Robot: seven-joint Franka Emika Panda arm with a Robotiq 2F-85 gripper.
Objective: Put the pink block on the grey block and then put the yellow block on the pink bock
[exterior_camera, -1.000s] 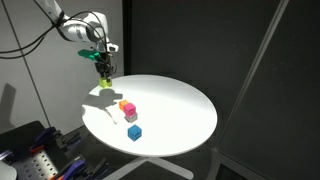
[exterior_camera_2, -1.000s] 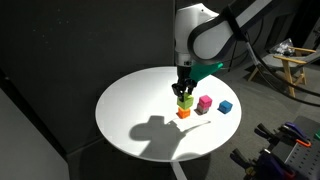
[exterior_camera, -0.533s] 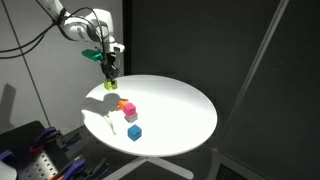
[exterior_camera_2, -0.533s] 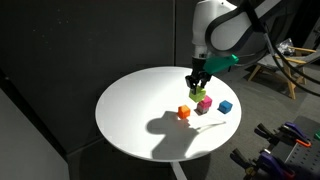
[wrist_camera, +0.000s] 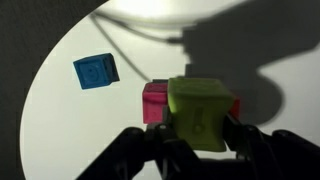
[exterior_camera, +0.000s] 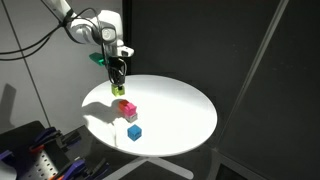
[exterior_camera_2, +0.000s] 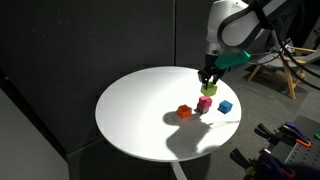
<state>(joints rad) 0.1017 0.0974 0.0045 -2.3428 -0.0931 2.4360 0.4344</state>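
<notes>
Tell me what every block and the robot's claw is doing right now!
Gripper, shut on the yellow block.
Yellow block, held up in the air, not set on the pink block yet.
Pink block, stacked on the grey block.
Grey block, on the table, under the pink block.
Orange block, loose on the table.
Blue block, loose on the table.
</notes>
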